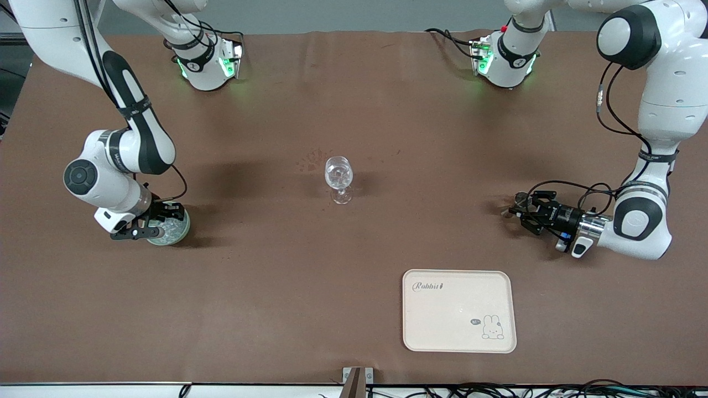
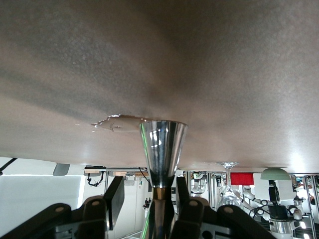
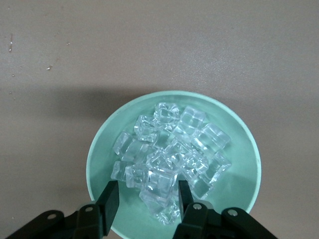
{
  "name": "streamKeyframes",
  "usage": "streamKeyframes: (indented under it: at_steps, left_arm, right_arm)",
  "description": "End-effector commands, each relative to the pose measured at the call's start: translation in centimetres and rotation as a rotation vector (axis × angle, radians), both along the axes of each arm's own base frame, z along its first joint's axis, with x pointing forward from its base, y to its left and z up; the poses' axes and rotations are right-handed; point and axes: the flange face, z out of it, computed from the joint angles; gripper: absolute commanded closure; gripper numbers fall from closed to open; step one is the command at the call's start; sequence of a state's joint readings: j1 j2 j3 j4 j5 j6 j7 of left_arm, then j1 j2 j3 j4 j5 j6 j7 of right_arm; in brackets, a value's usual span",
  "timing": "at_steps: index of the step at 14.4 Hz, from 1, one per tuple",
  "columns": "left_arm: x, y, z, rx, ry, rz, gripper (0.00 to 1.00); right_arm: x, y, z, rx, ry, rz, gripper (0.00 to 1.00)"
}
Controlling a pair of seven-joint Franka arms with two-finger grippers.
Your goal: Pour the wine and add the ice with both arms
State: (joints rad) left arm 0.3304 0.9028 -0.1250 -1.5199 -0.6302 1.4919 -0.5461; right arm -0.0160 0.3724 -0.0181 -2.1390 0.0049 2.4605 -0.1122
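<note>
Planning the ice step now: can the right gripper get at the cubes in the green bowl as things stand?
Probably yes. The right gripper hangs open directly over the green bowl, its fingers straddling several cubes of the ice. Nothing covers the bowl, so the way down looks free.

- The surface (image 1: 354,287) is brown and fills most of the view.
- A clear stemmed glass (image 1: 339,178) stands upright near the middle of the surface, with small glinting lumps in its bowl.
- A pale green bowl (image 1: 172,228) of ice (image 1: 174,226) sits toward the right arm's end of the surface.
- The right hand (image 1: 148,224) is directly over the bowl, hiding part of it.
- The left hand (image 1: 520,213) lies low over the surface toward the left arm's end, turned sideways and pointing at the glass, with something small and shiny at its tip.
- A cream tray (image 1: 459,310) with a rabbit drawing lies near the edge closest to the camera.
</note>
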Motion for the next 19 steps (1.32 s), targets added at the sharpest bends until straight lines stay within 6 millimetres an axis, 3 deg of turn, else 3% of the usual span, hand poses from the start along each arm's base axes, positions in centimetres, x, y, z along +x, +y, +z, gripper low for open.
streamKeyframes:
  at_steps: [1,4,8,13,15,17,19]
  left_arm:
    - [0.0,0.0,0.2,-0.026,-0.004,0.009,0.66]
    - [0.0,0.0,0.2,-0.026,-0.002,0.009,0.71]
    - [0.2,0.0,0.8,-0.034,0.001,0.004,0.98]
    - [1.6,-0.6,3.8,-0.053,0.003,0.048,0.99]
    - [3.9,-3.9,6.6,-0.05,-0.062,-0.003,0.99]
    - [4.8,-7.8,8.5,0.011,-0.062,-0.014,0.99]
    - [4.9,-8.6,9.7,0.039,-0.042,0.0,0.99]
  right_arm:
    - [-0.3,-0.2,0.0,0.002,-0.005,0.01,0.52]
    - [-0.3,-0.4,0.0,0.002,-0.005,0.007,0.56]
    - [-0.2,-0.5,0.1,0.002,-0.005,0.002,0.69]
    - [0.1,-0.5,0.4,0.001,-0.008,-0.01,0.83]
    - [0.5,-0.3,1.0,0.004,0.007,-0.017,0.87]
    - [1.0,-0.3,1.9,0.008,0.033,-0.022,0.95]
    - [2.1,-0.7,3.7,0.012,0.053,-0.038,0.97]
